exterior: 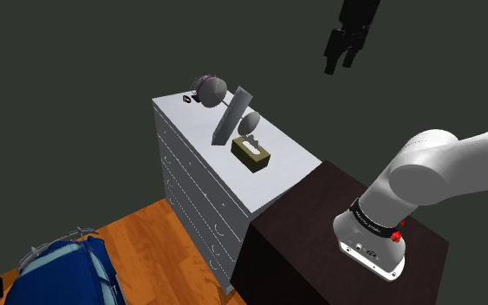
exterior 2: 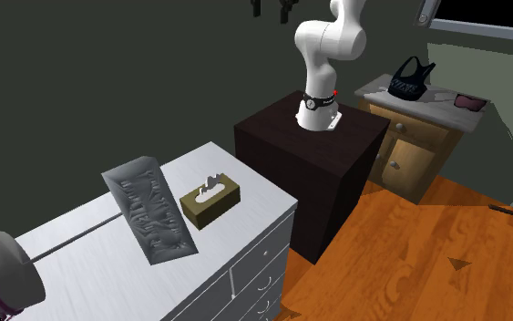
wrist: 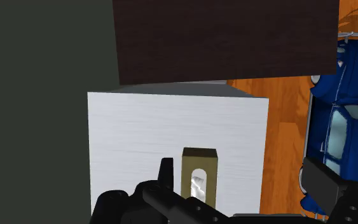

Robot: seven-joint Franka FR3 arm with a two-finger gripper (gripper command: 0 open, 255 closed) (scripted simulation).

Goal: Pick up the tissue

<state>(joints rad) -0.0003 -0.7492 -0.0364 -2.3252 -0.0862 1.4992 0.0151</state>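
The gripper (exterior: 341, 62) hangs high in the air with its two black fingers (exterior: 330, 64) apart and nothing between them. It is well apart from everything on the furniture below. In the wrist view the tissue box (wrist: 199, 179) lies beneath the hand, closer to one finger than to the other, so the hand is not centred over it.

The box is olive-tan with a slot in its top, and white tissue shows through the slot. It sits flat on the white dresser (exterior: 290, 157), towards the end of the top nearest the dark stand (exterior: 307, 234). Just beyond it, near the middle of the shoulder view, a grey slab (exterior: 231, 114) leans at a tilt. A round grey object (exterior: 211, 87) stands at the far corner. A blue model car stands on the wooden floor (exterior: 151, 230), near the foot of the dresser.

The step in hand appears to be the approach, with no grasp yet begun. The next move likely calls for shifting the hand until the box sits midway between the fingers, keeping the wrist as it is so they span its narrow width. The gripper would then descend with its fingers wide and stay clear of the leaning slab.
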